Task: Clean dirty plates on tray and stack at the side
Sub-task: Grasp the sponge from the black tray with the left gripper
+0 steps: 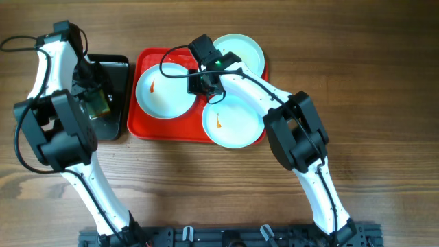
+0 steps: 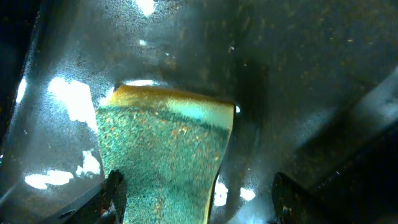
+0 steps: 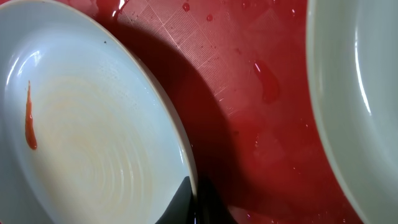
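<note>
Three pale aqua plates lie on the red tray [image 1: 147, 127]. The left plate [image 1: 161, 92] has an orange-red smear, and so does the front right plate [image 1: 233, 123]. The back right plate [image 1: 240, 51] has a small orange mark. My right gripper [image 1: 206, 84] is shut on the left plate's right rim; the right wrist view shows its fingers [image 3: 194, 202] pinching that rim, with the smeared plate [image 3: 93, 137] to the left. My left gripper [image 1: 96, 103] is open over the green sponge [image 2: 165, 143], one finger on each side [image 2: 199, 199].
The sponge lies in a wet black tray [image 1: 118, 75] just left of the red tray. The red tray floor [image 3: 249, 93] is wet. Another plate's rim [image 3: 360, 93] is close on the right of my right gripper. Wooden table all around.
</note>
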